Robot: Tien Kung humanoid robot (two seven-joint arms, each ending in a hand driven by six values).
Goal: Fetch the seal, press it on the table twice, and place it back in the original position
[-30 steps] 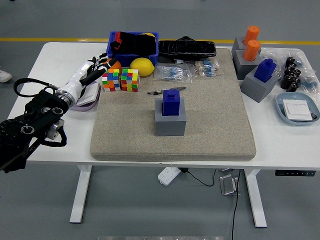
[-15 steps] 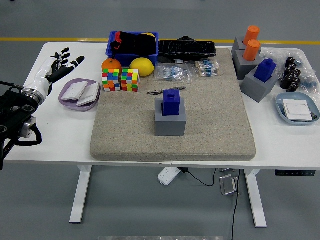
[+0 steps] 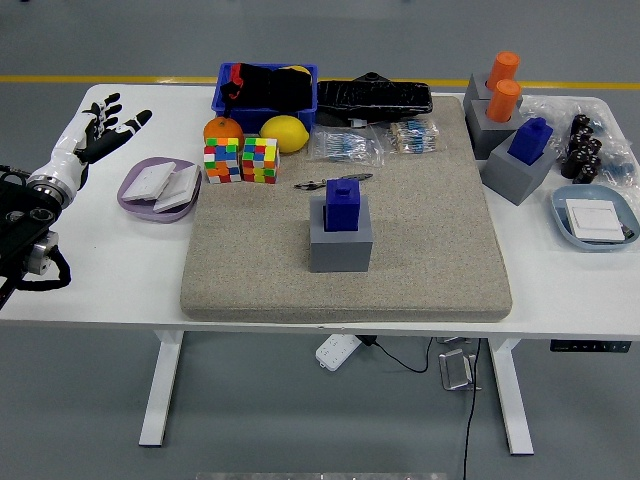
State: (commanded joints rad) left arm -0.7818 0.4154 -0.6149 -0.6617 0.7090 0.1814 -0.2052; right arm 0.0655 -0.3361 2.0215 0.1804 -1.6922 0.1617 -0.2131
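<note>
Looks like a robotics lab or test hall. Bare grey floor crossed by a yellow line, as in an industrial space. White height-adjustable surface with a power strip and cables beneath. Laid out with trial props: grey mat, puzzle cubes, a blue bin, bagged small parts.

— What carries it all?
— A white table, with a beige mat across its middle.
— And directly on the table?
— A purple dish left, a blue dish right, 1 blue bin far back.
</note>
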